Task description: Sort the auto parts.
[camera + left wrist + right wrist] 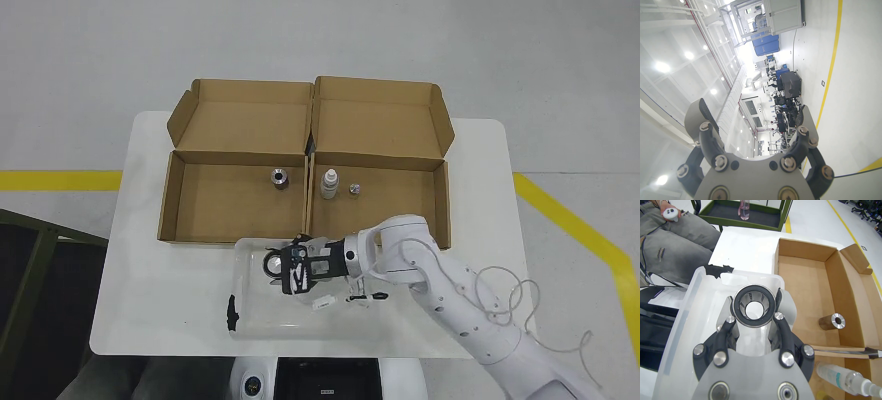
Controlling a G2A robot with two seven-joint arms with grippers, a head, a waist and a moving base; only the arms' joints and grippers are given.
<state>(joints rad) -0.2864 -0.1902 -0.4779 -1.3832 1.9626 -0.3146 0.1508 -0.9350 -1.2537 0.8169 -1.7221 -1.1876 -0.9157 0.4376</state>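
The bearing (753, 306), a short metal tube with a black rubber ring at its end, is pinched crosswise in the right claw (754, 299), bore open toward the wrist camera. It hangs just above the clear tray (677, 323), over the tray's left end. The pads press the round outer wall from both sides, and the grip looks centred but has little flat to bite on.

Just beyond the tray stand two open cardboard boxes. The one beyond the tray's left end (806, 285) holds a metal sleeve (832, 321) standing on its end. The one beyond the tray's right end (400, 210) holds a small bottle (329, 183) and a small cap-like part (353, 188).

The bearing most likely belongs with the sleeve. To do the step well:

- Lift it clear of the tray's rim and the box's near wall before moving it across.
- Keep the squeeze steady so the round body does not roll out.
- Lower it close to the box floor, apart from the sleeve, and only then let go, because it will roll if dropped.

The left claw (753, 108) is spread and holds nothing, pointing out into the room away from the tray.
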